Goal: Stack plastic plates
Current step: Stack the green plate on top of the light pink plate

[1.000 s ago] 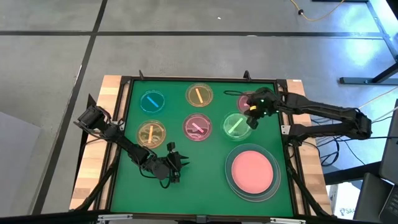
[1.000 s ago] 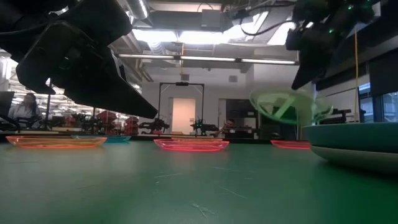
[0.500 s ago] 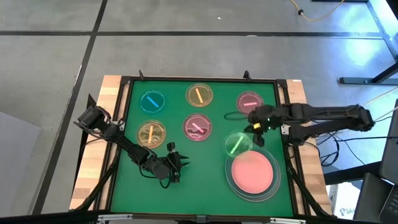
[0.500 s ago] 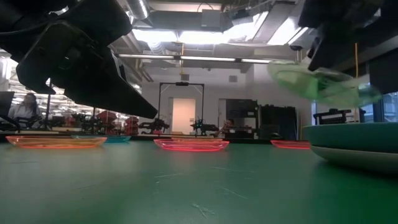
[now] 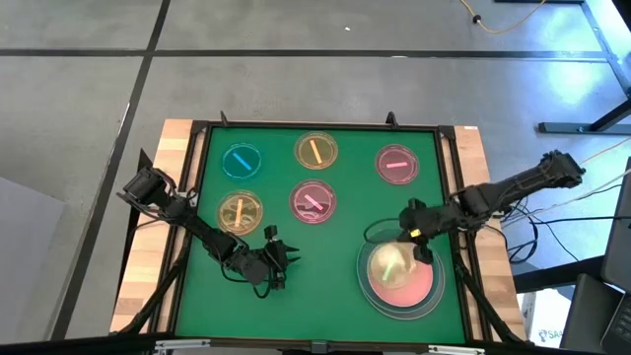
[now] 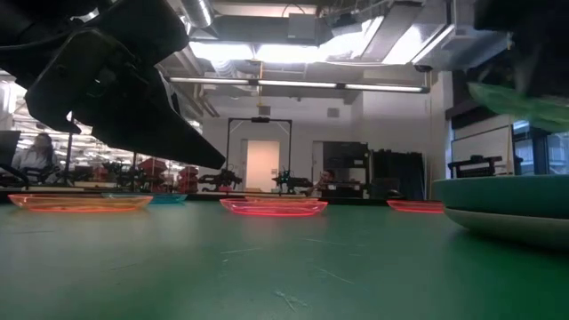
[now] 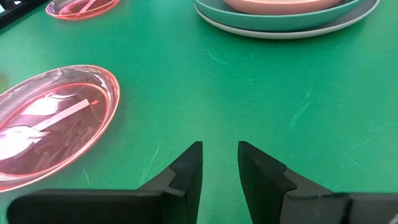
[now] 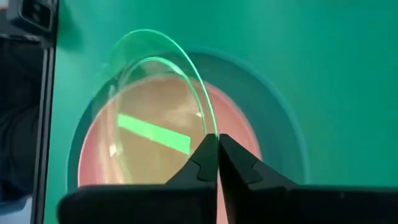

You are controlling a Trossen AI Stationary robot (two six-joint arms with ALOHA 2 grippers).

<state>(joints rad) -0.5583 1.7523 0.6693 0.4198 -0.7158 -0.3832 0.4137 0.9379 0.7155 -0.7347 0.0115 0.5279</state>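
My right gripper (image 5: 415,240) is shut on a small translucent green plate (image 5: 391,264) with a green centre bar. It holds the plate in the air over the stack of large plates (image 5: 432,296), where the pink one (image 5: 409,286) lies on top inside a teal one and a grey-white one. In the low view the green plate (image 6: 523,100) hangs well above that stack (image 6: 502,203). Five small plates lie flat on the green mat: blue (image 5: 241,160), yellow (image 5: 315,151), pink (image 5: 396,164), pink (image 5: 314,200) and yellow (image 5: 240,211). My left gripper (image 5: 275,258) waits open near the mat's near edge. My right gripper pinches the green plate's rim (image 8: 208,121) between its two fingers, slanting down from the table's right side. The plate is lifted clear and reaches out from the fingertips over the pink large plate (image 8: 236,134), slightly tilted.
The mat sits in a dark frame on a wooden table (image 5: 163,197). The left arm (image 6: 116,71) fills the low view's upper left. In the left wrist view a pink small plate (image 7: 50,124) lies beside my left gripper (image 7: 219,163), with bare mat ahead of it.
My right gripper has carried the green plate from beside the far-right pink small plate toward the table's near edge. The plate now hangs over the large plate stack and sits about as high as before. The gripper stayed shut on the rim throughout.
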